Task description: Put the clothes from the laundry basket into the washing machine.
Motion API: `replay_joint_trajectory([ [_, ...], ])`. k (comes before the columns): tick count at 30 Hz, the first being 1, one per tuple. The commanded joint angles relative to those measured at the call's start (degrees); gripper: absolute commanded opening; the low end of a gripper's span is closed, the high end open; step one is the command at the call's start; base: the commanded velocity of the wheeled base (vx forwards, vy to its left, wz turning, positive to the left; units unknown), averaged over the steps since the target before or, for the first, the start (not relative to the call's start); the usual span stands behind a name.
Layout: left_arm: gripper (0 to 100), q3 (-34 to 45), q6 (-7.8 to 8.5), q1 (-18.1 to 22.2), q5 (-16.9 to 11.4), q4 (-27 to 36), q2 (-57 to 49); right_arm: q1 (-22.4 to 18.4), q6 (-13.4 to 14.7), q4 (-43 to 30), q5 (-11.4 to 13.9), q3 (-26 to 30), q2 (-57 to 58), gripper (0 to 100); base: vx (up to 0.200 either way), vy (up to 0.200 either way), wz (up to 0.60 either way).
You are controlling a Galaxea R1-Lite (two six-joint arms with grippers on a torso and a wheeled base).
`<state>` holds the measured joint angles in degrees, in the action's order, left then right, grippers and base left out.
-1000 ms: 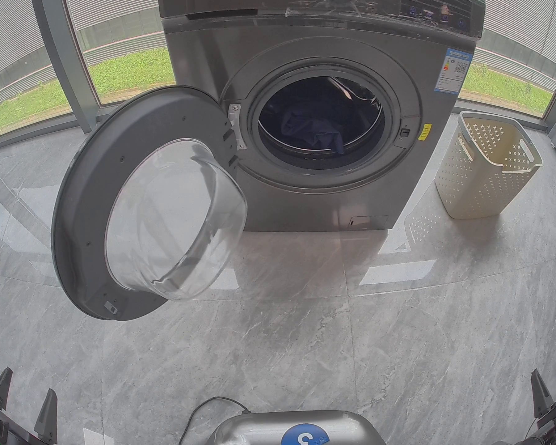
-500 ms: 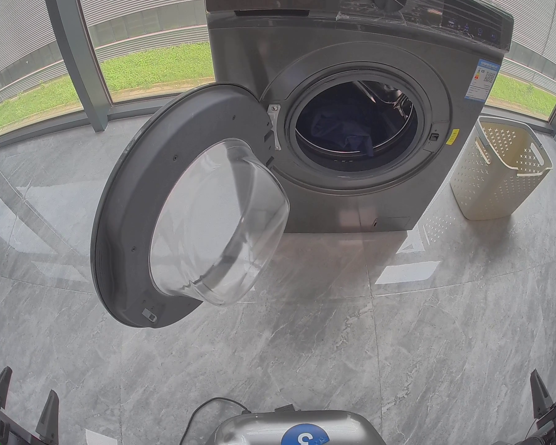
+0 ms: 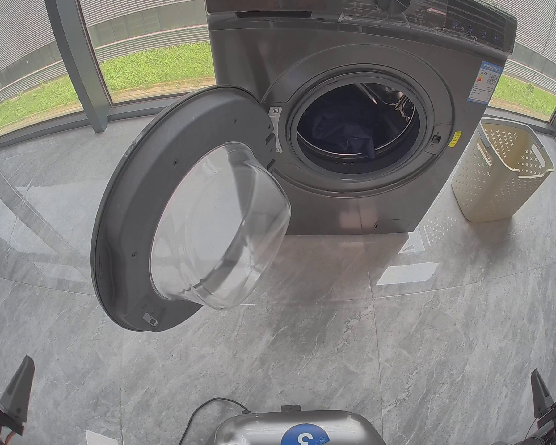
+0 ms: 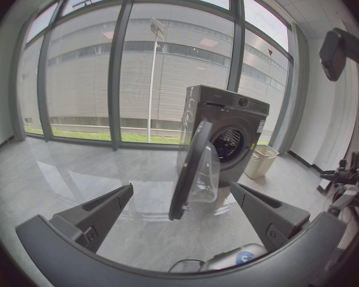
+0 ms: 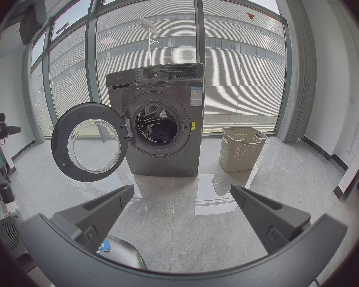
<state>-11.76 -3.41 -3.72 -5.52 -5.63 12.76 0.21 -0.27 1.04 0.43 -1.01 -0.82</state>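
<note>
Grey front-loading washing machine (image 3: 253,57) stands at the far side of the marble floor (image 3: 352,341), before the windows (image 3: 148,32); its round door (image 3: 136,217) is swung wide open to the left. Cream perforated laundry basket (image 3: 497,180) stands upright on the floor, just right of the machine. Dark blue clothes (image 3: 346,134) lie inside the drum (image 3: 392,103). Left tool (image 4: 181,186) and right tool (image 5: 182,187) hang low at near left and near right, well apart from the machine, each with fingers spread wide.
</note>
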Motion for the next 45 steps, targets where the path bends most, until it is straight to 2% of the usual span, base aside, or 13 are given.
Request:
replay_joint_trajectory([
  [1, 100, -8.0, -4.58, -7.4, -8.9, -8.9, 30.2, 0.0, 0.0, 0.0, -0.1, 1.0, 0.8, 100, 0.0, 0.0, 0.0],
  [6, 100, -9.2, -3.97, -7.2, -13.3, -16.8, 40.5, 0.1, 0.0, 0.0, -0.1, 1.0, 0.8, 100, 0.0, 0.0, 0.0],
  [14, 100, -13.9, -3.88, -7.4, -13.9, -30.0, 56.7, 0.1, 0.1, 0.0, -0.1, 1.0, 0.8, 100, 0.0, 0.0, 0.0],
  [24, 100, -16.6, -3.35, -8.1, -15.2, -36.5, 64.7, 0.1, 0.0, 0.0, -0.1, 1.0, 0.8, 100, 0.0, 0.0, 0.0],
  [26, 100, -16.4, -3.44, -8.9, -16.1, -37.1, 64.6, 0.1, 0.0, 0.0, -0.1, 1.0, 0.8, 100, 0.0, 0.0, 0.0],
  [28, 100, -15.8, -3.79, -12.9, -18.6, -37.9, 63.5, 0.1, 0.0, 0.0, -0.1, 1.0, 0.8, 100, 0.0, 0.0, 0.0],
  [30, 100, -15.4, -4.5, -17.3, -19.7, -37.1, 60.7, 0.1, 0.0, 0.0, -0.1, 1.0, 0.8, 100, 0.0, 0.0, 0.0],
  [35, 100, -15.0, -6.69, -26.5, -18.1, -36.1, 57.6, 0.1, 0.0, 0.0, -0.1, 1.0, 0.8, 100, 0.0, 0.0, 0.0],
  [36, 100, -15.0, -6.69, -26.5, -18.1, -36.1, 57.6, 0.1, 0.0, 0.0, -0.1, 1.0, 0.8, 100, 0.0, 0.0, 0.0],
  [38, 100, -14.9, -6.69, -27.0, -15.6, -36.1, 57.2, 0.1, 0.0, 0.0, -0.1, 1.0, 0.8, 100, 0.0, 0.0, 0.0],
  [40, 100, -14.9, -6.69, -27.0, -15.6, -36.1, 57.2, 0.1, 0.0, 0.0, -0.1, 1.0, 0.8, 100, 0.0, 0.0, 0.0],
  [41, 100, -15.2, -6.69, -26.3, -13.3, -36.3, 57.7, 0.1, 0.0, 0.0, -0.1, 1.0, 0.8, 100, 0.0, 0.0, 0.0],
  [45, 100, -15.7, -6.34, -23.5, -10.6, -36.6, 60.3, 0.1, 0.0, 0.0, -0.1, 1.0, 0.8, 100, 0.0, 0.0, 0.0],
])
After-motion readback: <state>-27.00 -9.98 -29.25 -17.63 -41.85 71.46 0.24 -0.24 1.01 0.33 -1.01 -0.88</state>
